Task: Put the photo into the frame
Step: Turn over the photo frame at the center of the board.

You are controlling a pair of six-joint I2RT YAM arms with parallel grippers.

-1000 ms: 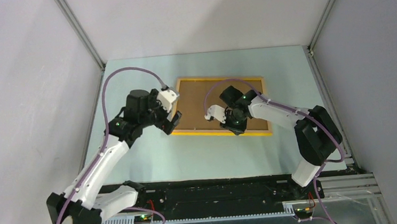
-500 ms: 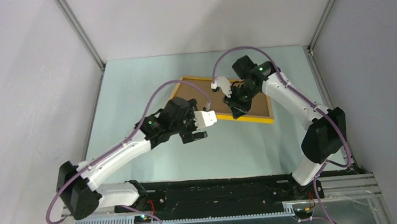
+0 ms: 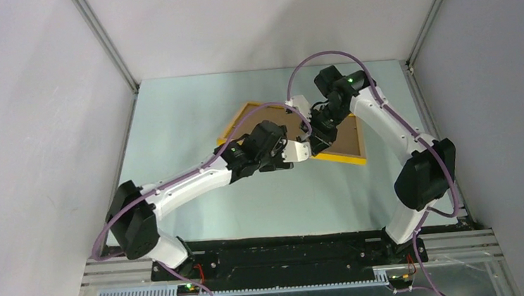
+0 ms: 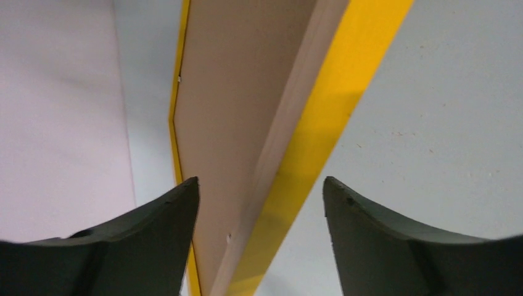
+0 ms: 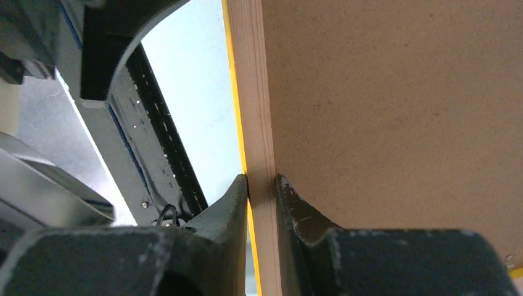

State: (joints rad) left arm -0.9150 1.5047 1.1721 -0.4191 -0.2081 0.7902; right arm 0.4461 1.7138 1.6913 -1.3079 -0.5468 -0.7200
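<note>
1. In the top view, the middle of the frame (image 3: 347,133) is covered by the left gripper (image 3: 305,153) and the right gripper (image 3: 317,140). The jaw gaps are too small to be read there.
2. Whatever lies under the brown board (image 4: 247,92) is hidden in every view.
3. In the left wrist view, the frame is cut off at 12 and 6 o'clock, and the fingers (image 4: 154,240) are cut off at 6 o'clock.
4. In the right wrist view, the frame is cut off at 12, 3 and 6 o'clock.
5. The dark structure (image 5: 111,49) at 10 o'clock is the left gripper, cut off.
</note>
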